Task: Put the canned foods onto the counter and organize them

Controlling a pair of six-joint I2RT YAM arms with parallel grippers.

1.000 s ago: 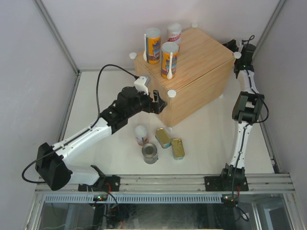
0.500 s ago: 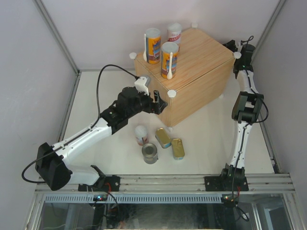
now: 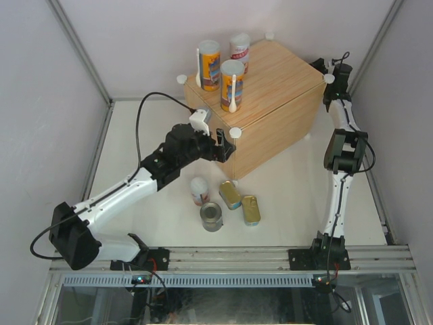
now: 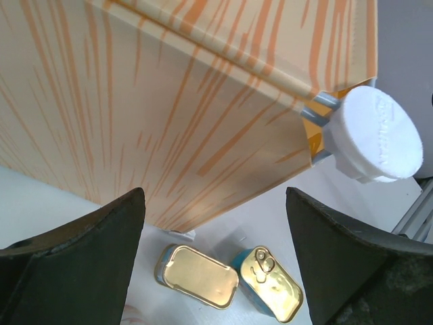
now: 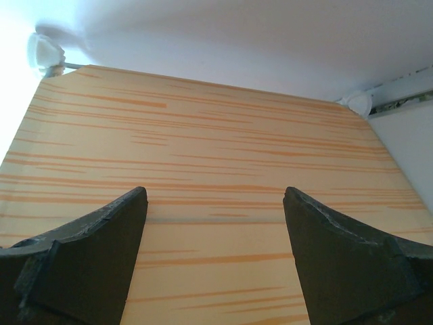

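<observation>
My left hand (image 3: 221, 143) and right hand (image 5: 215, 196) — both spread wide, empty — flank the wood-grain counter (image 3: 270, 88); three tubes (image 3: 231, 84) stand atop it, four more containers (image 3: 212, 217) on the bench (image 3: 135, 135) near its front face.

Three tubes (image 3: 231, 84) upright on counter (image 3: 284, 74)

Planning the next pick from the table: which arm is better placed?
Left. The left tool, open, hangs near the flat tins; the right tool is at the counter's far corner, away from them.
</observation>
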